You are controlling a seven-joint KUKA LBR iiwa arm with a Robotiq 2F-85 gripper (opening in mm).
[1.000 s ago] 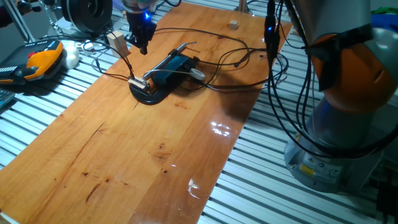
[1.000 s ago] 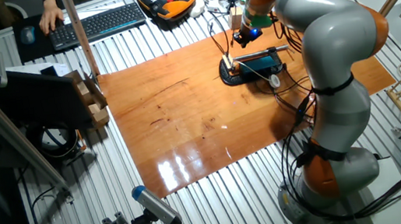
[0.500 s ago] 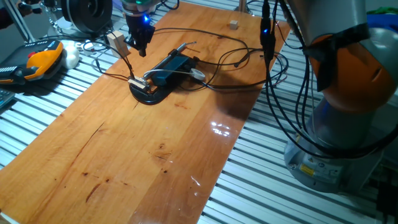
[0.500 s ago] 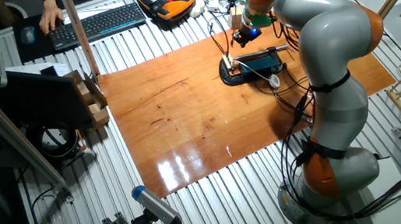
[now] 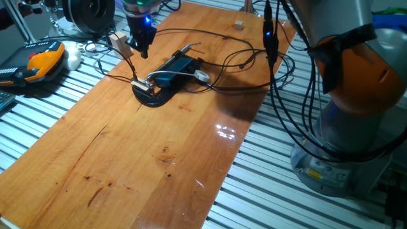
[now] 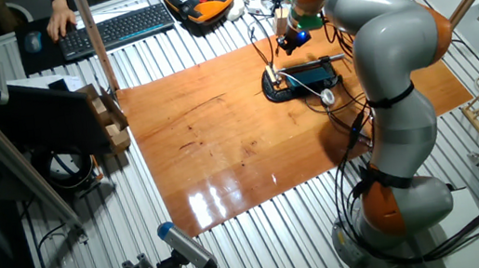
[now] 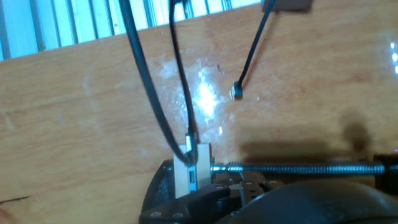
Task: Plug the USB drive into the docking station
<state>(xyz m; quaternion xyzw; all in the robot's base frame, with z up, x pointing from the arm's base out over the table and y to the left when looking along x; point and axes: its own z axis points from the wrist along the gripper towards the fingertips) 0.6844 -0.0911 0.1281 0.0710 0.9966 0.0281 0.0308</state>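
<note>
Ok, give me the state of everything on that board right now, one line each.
Docking station: flat on the wooden board, several cables attached.
Gripper: above the dock's end, not touching; shut.
Loose cable end: unplugged, lying on the board.

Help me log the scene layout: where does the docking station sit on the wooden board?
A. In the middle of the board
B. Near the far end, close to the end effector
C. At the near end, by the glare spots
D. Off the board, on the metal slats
B: the docking station lies at the far end of the wooden board, just below the end effector, well away from the glare spots.
</note>
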